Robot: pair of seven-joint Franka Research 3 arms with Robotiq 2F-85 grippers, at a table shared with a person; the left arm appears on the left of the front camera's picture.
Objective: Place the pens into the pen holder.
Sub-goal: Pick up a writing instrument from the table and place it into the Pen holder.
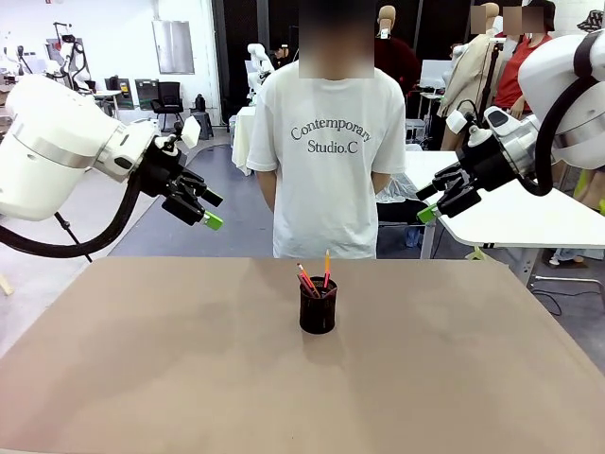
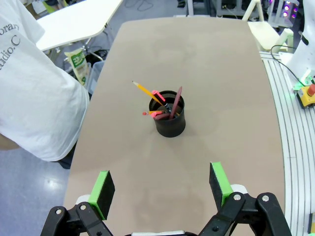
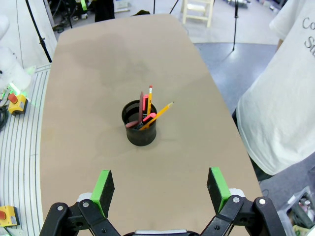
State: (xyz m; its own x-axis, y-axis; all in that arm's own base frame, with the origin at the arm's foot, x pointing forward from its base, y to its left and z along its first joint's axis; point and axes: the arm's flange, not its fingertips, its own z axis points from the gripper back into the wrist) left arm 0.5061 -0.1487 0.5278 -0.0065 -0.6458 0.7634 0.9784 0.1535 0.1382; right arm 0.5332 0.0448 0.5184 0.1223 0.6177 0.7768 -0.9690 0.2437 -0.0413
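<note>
The black mesh pen holder point(image 1: 318, 308) point(image 2: 170, 119) point(image 3: 141, 124) stands upright near the middle of the tan table, toward the far edge. Several pens point(image 1: 315, 276) point(image 2: 156, 101) point(image 3: 149, 111) stick up out of it: yellow-orange pencils and pinkish-red pens. My left gripper point(image 1: 206, 210) point(image 2: 161, 187) hangs open high above the table's left side, nothing between its green pads. My right gripper point(image 1: 430, 203) point(image 3: 161, 188) hangs open high on the right, likewise with nothing in it. Both are well apart from the holder.
A person in a white T-shirt point(image 1: 326, 161) stands at the far edge of the table point(image 1: 189, 378), right behind the holder, hands behind the back. A white table point(image 1: 529, 213) stands behind on the right.
</note>
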